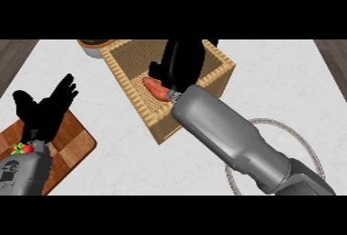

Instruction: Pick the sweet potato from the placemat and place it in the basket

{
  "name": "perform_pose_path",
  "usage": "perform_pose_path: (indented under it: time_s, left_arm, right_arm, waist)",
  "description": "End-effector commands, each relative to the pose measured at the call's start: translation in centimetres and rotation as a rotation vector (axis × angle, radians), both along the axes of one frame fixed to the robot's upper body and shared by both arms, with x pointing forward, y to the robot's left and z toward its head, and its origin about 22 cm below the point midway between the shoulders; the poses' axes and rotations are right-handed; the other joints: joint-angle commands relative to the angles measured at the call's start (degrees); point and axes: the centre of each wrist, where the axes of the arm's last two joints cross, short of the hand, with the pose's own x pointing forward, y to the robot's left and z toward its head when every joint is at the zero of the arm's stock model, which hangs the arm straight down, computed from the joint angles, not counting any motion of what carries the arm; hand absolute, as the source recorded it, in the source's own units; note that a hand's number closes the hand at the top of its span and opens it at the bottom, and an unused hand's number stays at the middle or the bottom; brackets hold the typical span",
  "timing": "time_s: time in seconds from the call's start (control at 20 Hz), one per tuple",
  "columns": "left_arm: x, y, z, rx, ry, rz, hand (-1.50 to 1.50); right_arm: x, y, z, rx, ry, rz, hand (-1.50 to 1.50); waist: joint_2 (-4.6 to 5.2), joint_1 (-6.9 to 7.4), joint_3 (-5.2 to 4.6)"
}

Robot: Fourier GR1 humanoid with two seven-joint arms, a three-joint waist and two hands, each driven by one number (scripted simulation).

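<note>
The orange sweet potato (156,89) lies inside the woven basket (129,78), near its left inner wall. My right hand (180,62) reaches over the basket's opening, directly above and right of the sweet potato, fingers pointing away; whether they still touch it is hidden. The grey right forearm (224,133) crosses the basket's near corner. Behind it a round pale placemat (298,137) shows only as a rope-like edge at the right. My left hand (47,108) rests open, fingers up, at the left side.
A wooden checkered cutting board (71,142) lies under the left hand. A small red and green object (22,148) sits at the left wrist. A pale bowl (92,46) stands behind the basket's far left corner.
</note>
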Motion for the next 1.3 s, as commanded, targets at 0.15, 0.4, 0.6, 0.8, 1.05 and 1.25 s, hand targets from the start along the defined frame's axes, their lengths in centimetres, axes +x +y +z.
perform_pose_path:
  time_s: [0.15,0.4,0.6,0.8,1.05,1.25]
  left_arm:
    - [-0.5,1.8,0.5,0.003,-0.003,0.009,0.0]
    - [-0.7,1.7,0.3,0.017,0.021,0.052,0.0]
    - [-1.0,1.6,0.0,-0.009,0.022,0.082,0.0]
    - [-2.4,2.6,-1.5,-0.004,0.037,0.094,0.0]
    - [-1.9,2.8,0.6,-0.009,0.021,0.092,0.0]
    - [-2.2,2.0,-0.8,-0.003,0.025,0.097,0.0]
  right_arm:
    - [-0.1,0.5,1.9,0.238,-0.031,-0.071,-1.5]
    - [0.9,-2.1,3.2,0.478,-0.155,-0.123,-1.5]
    - [0.2,-6.2,3.2,0.604,-0.21,-0.165,-1.5]
    - [-3.6,-8.6,1.4,0.648,-0.169,-0.145,-1.5]
    - [-9.5,-12.9,-0.7,0.595,-0.042,-0.095,-1.5]
    - [-14.8,-17.3,-0.7,0.6,-0.013,-0.057,-1.5]
  waist:
    - [-0.36,-0.46,0.01]
    - [-0.74,-2.28,0.1]
    - [-1.41,-4.91,0.19]
    - [-1.45,-5.4,0.1]
    - [-1.15,-4.62,0.11]
    - [-0.9,-4.92,0.1]
